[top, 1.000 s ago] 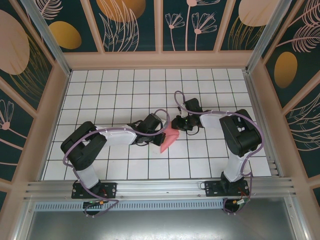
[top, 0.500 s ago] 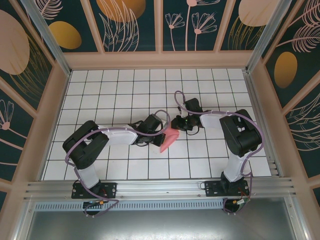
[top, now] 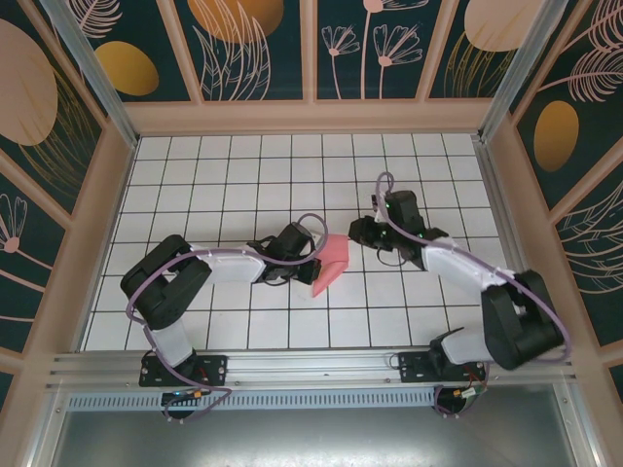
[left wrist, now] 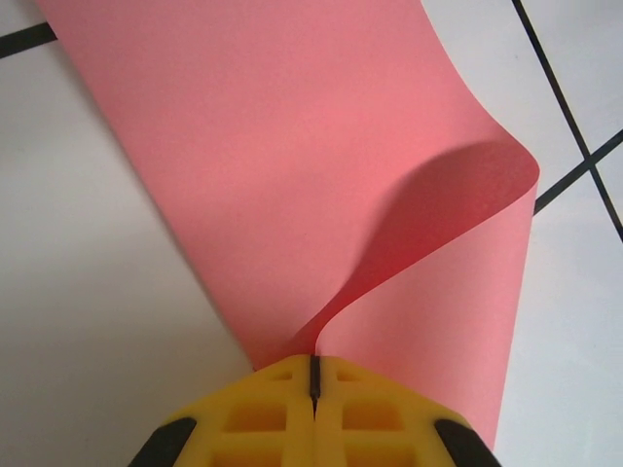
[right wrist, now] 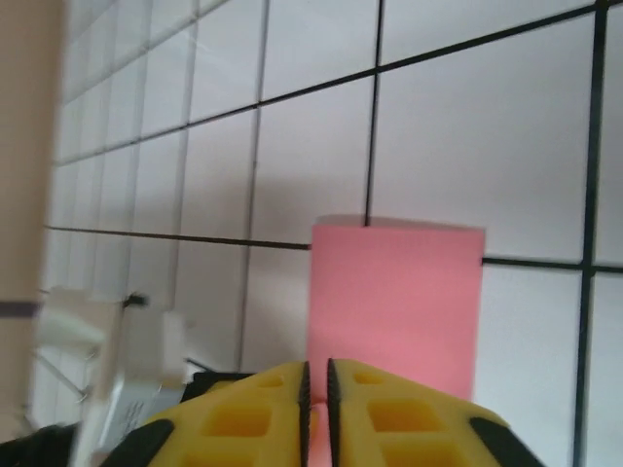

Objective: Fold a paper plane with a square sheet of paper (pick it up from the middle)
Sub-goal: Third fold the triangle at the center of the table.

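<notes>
At the left, the left arm's yellow-tipped claw (left wrist: 313, 372) is clamped on the thin salmon-pink square sheet of paper (left wrist: 292, 156). Its jaws press together over two layers where the sheet doubles back on itself. The sheet lies near the middle of the white grid-tiled tabletop (top: 224, 175), between the two arms, part flat on the tiles and part lifted in a soft loop. To the right, the right arm's claw (right wrist: 317, 375) sits at the sheet's upper right corner as seen from above. Its jaws are almost together, with a thin slit between them — they do not nip the paper.

The paper looks feather-light, limp and easily creased or torn. It would likely slide on the smooth tiles and spring open if let go. A hold at an edge or corner, with the other claw pressing the fold flat, seems safest.

The left wrist view reveals the rounded, uncreased bend and its shadow — from above the same sheet reads as a flat slanted wedge. The top view adds how both arms converge on the sheet from either side.
</notes>
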`<state>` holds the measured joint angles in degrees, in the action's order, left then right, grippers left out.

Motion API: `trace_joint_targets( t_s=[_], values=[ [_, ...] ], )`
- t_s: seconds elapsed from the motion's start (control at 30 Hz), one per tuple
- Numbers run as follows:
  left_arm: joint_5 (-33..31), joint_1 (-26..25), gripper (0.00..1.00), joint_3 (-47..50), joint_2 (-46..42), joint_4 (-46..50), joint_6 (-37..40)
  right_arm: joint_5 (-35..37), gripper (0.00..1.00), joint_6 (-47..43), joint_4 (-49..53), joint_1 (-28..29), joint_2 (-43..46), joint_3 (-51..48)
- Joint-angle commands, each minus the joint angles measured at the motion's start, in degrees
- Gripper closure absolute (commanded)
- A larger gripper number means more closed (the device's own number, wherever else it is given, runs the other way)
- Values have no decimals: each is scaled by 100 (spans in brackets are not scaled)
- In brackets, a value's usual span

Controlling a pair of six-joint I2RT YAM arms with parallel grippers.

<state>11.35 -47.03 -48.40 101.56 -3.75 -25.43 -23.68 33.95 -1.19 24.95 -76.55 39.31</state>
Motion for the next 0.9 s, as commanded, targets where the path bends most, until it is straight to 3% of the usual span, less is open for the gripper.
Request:
trace_joint_targets(
  t_s=[0.0,0.23,0.4,0.87],
  values=[
    [209,2,97,251,24,103,-172,-503,86,1216,-1047,266,318,-956],
    [165,0,97,274,63,155,-88,130,89,2490,-2262,1740,401,-1750],
    [130,0,97,227,118,238,54,477,89,3057,-3029,2341,63,-2021],
    [82,3,97,164,158,278,161,574,88,3187,-3610,2644,-878,-1858]
  ],
)
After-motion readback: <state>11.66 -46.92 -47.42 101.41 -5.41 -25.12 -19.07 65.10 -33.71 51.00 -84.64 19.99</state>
